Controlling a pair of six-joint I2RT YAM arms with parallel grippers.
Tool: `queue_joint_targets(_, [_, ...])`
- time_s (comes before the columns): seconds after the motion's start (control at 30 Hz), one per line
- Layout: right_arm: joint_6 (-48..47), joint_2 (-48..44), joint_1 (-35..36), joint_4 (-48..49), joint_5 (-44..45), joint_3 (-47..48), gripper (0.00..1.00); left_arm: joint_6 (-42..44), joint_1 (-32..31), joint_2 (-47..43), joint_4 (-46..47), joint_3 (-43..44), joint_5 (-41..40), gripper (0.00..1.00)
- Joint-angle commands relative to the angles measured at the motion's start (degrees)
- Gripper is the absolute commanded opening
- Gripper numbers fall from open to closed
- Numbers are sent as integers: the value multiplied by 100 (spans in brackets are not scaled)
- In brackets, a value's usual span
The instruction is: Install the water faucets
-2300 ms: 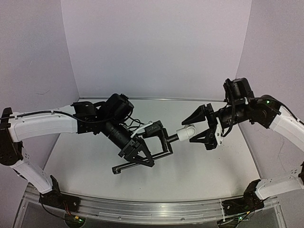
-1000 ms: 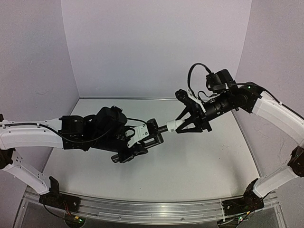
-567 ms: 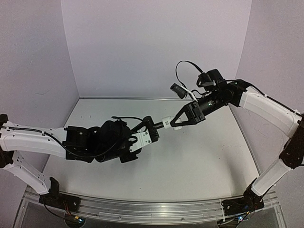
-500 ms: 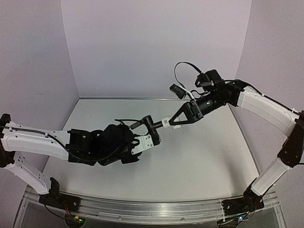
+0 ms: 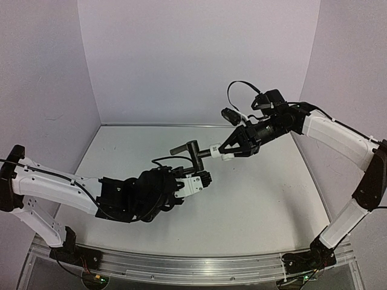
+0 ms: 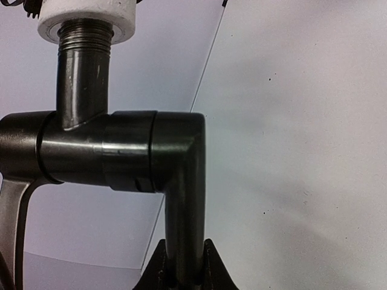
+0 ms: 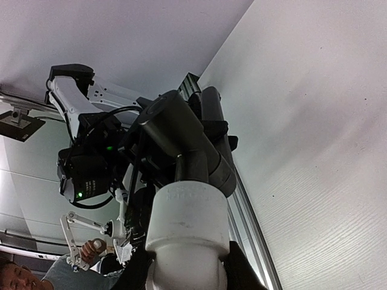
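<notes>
Black pipe (image 5: 195,158) is up in the air over the middle of the white table (image 5: 272,199), clear of the surface, and it's strung between the two arms. The left gripper (image 5: 199,176) comes up from underneath and has the pipe's lower leg pinched tight between its fingers (image 6: 156,275). In the left wrist view that leg goes straight up to a chunky elbow, runs sideways through a collar, and a branch goes up from there. That branch ends in a thread that sits in the mouth of the white fitting (image 5: 219,151), with a few turns of thread showing below the rim. The right gripper (image 5: 227,149) reaches in from the far right and is clamped on the fitting. In its own wrist view, the dark fingers (image 7: 239,270) hug both sides of the white barrel, which lines up end-on with the pipe. In the top view, a short stub of the pipe sticks out to the left, roughly level. Plain lilac walls (image 5: 181,60) box it all in.
</notes>
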Motion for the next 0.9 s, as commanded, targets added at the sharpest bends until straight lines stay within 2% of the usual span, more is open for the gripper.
queue_joint_targets(0.0, [-77, 59, 91, 565, -84, 96, 0, 492, -308, -1, 963, 224, 465, 0])
queue_joint_targets(0.03, [-139, 53, 91, 556, -42, 137, 0, 430, -307, -13, 896, 234, 462, 0])
queue_joint_targets(0.1, [-226, 68, 87, 531, -17, 168, 23, 370, -307, -32, 839, 239, 433, 0])
queue_joint_targets(0.13, [-254, 61, 84, 535, -23, 153, 42, 330, -307, -49, 806, 244, 421, 0])
queue_joint_targets(0.17, [-296, 53, 82, 536, -25, 140, 53, 286, -307, -67, 770, 246, 411, 0])
queue_joint_targets(0.27, [-525, 7, 62, 512, 82, 236, 69, 26, -307, -165, 483, 296, 479, 0])
queue_joint_targets(0.4, [-1079, -87, -170, 469, 491, 756, 78, -825, -275, -461, -416, 460, 1013, 0])
queue_joint_targets(0.5, [-1877, -179, -386, 400, 848, 1134, 83, -1750, -105, -722, -1194, 618, 1718, 0])
queue_joint_targets(0.67, [-3892, -546, -429, -44, 1451, 1509, 87, -2966, 396, -1011, -2180, 877, 3252, 0])
queue_joint_targets(0.87, [-6710, -967, -428, -1186, 1935, 1476, 88, -3600, 916, -1174, -2492, 1055, 4857, 0])
